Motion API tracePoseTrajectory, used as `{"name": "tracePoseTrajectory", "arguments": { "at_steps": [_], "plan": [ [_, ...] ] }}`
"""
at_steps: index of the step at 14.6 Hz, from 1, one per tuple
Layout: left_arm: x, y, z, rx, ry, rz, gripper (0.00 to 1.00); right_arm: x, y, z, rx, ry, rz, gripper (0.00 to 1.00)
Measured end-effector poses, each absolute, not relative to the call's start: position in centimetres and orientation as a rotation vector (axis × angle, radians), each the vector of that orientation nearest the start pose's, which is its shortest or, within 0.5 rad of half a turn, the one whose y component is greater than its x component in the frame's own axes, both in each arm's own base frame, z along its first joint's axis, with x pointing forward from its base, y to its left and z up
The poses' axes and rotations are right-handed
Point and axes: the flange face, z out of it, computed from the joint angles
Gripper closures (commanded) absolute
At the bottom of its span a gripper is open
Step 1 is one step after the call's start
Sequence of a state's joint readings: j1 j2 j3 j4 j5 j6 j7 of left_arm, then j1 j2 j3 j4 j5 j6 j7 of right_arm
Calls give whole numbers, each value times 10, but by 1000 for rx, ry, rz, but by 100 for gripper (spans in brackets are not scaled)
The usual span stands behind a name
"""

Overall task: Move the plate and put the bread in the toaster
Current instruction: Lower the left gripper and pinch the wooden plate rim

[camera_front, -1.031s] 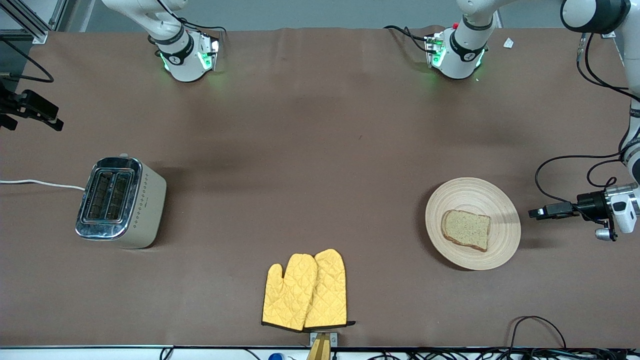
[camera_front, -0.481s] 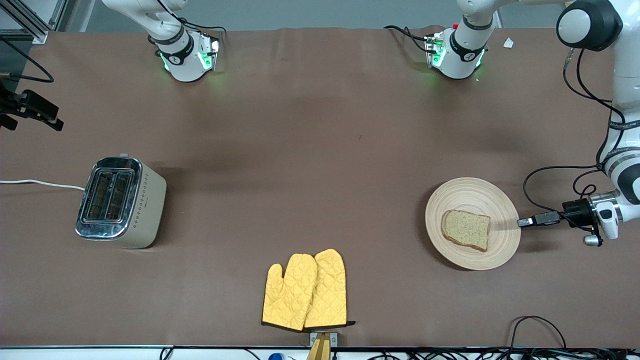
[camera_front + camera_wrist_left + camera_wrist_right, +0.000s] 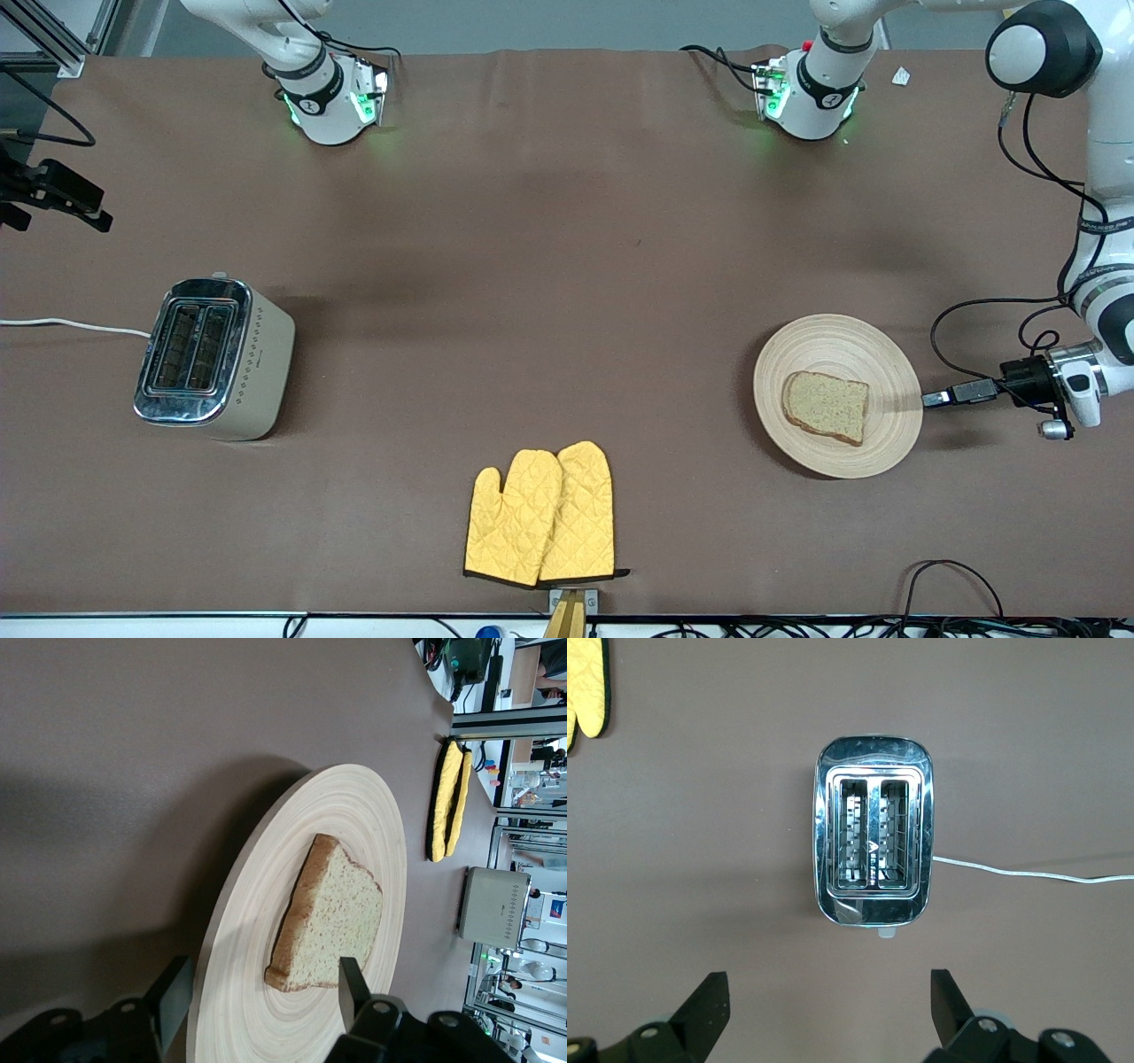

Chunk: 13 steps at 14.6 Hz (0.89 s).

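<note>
The pale wooden plate [image 3: 833,347] lies toward the left arm's end of the table with the bread [image 3: 826,406] on it. My left gripper [image 3: 927,398] is low at the plate's rim on the side toward the left arm's end. In the left wrist view it [image 3: 263,992] is open, with one finger over the plate [image 3: 354,815] near the bread [image 3: 332,912] and the other outside the rim. The toaster [image 3: 208,354] stands toward the right arm's end with both slots empty. My right gripper [image 3: 830,992] is open and empty, high over the table beside the toaster [image 3: 873,850].
A pair of yellow oven mitts [image 3: 542,514] lies near the front edge at mid-table. The toaster's white cord [image 3: 71,325] runs off the right arm's end of the table. Black cables hang from the left arm's wrist [image 3: 974,310].
My left gripper has come down and in a little at the plate's rim. In the last half second it barely moved. Plate, bread and toaster have not moved.
</note>
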<state>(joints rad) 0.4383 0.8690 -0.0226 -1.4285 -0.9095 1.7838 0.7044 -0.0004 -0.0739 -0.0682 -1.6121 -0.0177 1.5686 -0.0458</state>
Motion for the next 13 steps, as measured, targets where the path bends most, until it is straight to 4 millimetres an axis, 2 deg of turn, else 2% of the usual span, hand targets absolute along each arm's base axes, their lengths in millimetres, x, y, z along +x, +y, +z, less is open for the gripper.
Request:
{"name": "tracePoseTrajectory", "arguments": {
  "at_steps": [3, 6, 10, 13],
  "plan": [
    [649, 215, 161, 2171, 188, 33, 34, 530, -40, 645, -3155, 36, -46, 0],
    [649, 210, 153, 2165, 186, 20, 45, 530, -40, 645, -3155, 36, -46, 0],
    [648, 205, 142, 2156, 188, 2, 75, 530, -40, 645, -3155, 36, -46, 0],
    [647, 205, 138, 2154, 192, -3, 91, 530, -40, 645, -3155, 37, -46, 0]
  ]
}}
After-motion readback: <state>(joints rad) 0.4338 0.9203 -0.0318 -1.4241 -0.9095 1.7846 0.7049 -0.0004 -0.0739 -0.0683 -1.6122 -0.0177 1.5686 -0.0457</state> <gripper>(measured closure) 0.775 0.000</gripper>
